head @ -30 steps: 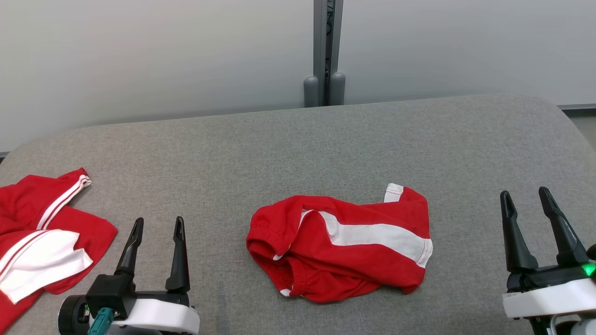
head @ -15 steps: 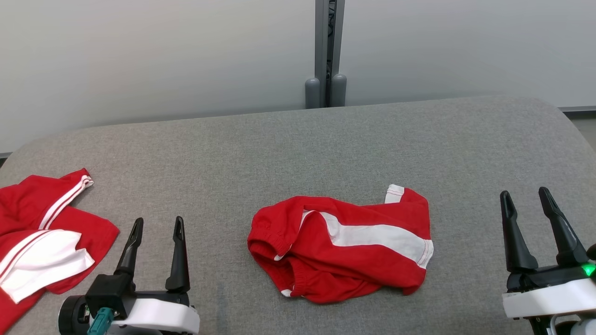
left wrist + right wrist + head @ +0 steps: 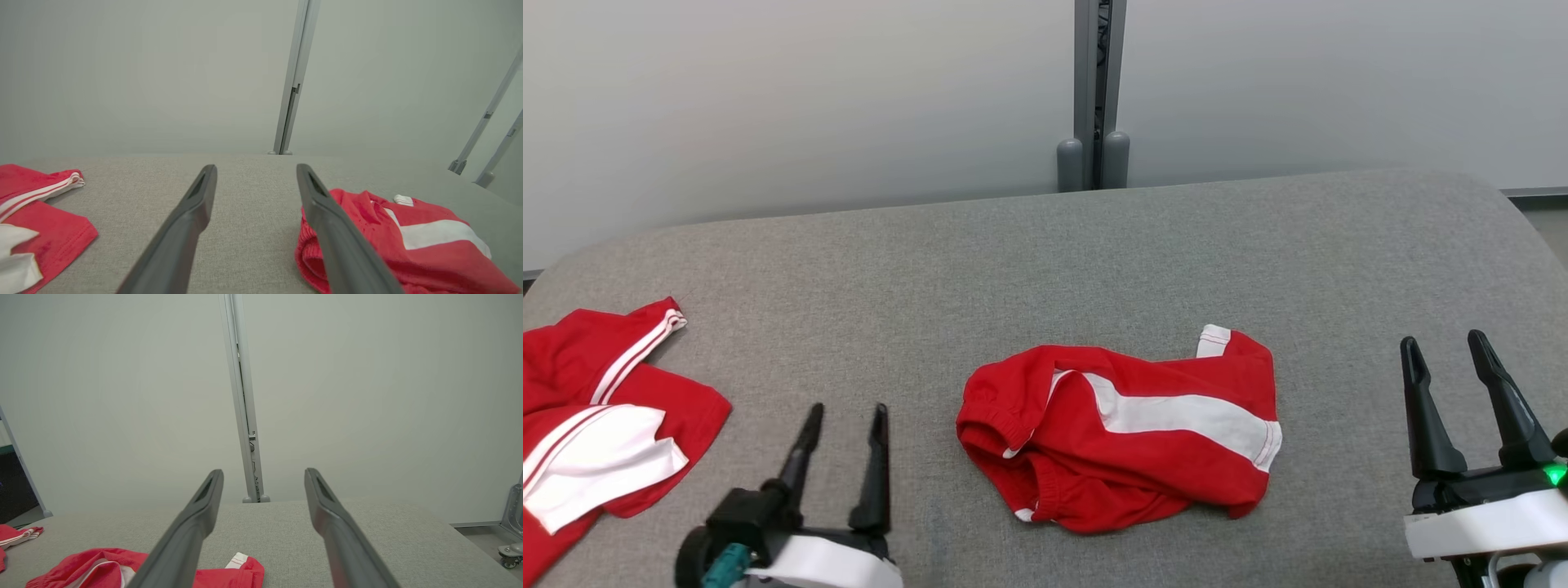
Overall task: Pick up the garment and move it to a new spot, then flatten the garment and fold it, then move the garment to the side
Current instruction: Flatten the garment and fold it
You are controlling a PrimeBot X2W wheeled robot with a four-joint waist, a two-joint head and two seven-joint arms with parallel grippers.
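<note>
The garment (image 3: pixel 1119 437) is a crumpled pair of red shorts with a white side stripe, lying near the middle front of the grey padded table (image 3: pixel 1045 269). It also shows at the right of the left wrist view (image 3: pixel 408 241) and low in the right wrist view (image 3: pixel 94 569). My left gripper (image 3: pixel 847 418) stands open to the garment's left, a short gap away, holding nothing. My right gripper (image 3: pixel 1445 347) is open near the table's front right, well clear of the garment and empty.
A second red garment with white stripes (image 3: pixel 596 400) lies at the table's left edge, also in the left wrist view (image 3: pixel 36 212). A pale wall with a grey post (image 3: pixel 1094 90) stands behind the table. Bare grey surface lies between and behind the garments.
My left gripper has shifted to the right, closer to the garment's left end. The right gripper and both garments have stayed put.
</note>
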